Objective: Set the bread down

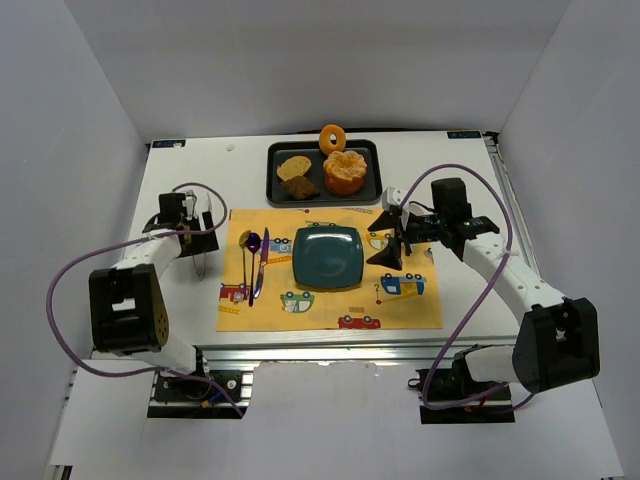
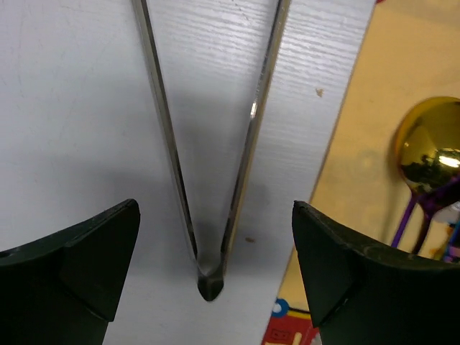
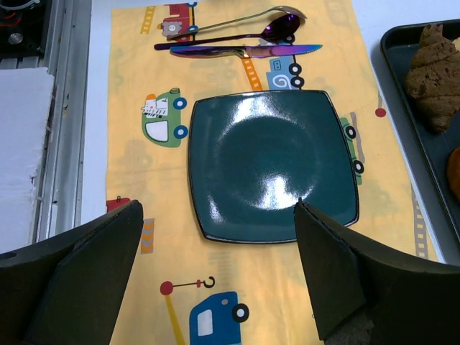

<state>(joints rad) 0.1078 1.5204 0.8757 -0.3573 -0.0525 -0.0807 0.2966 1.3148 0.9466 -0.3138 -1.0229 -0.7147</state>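
The bread is a small dark brown chunk lying in the black tray at the back, beside a golden slice; the right wrist view shows the bread at its upper right edge. The teal plate sits bare on the yellow placemat. Just right of the teal plate, my right gripper hangs open and holds nothing; its wrist camera shows this right gripper over the mat. My left gripper is open, straddling the hinge end of metal tongs that lie on the white table.
A doughnut ring and an orange pastry share the tray. A spoon and knife lie on the placemat left of the plate. The tongs rest beyond the mat's left edge. White walls enclose the table.
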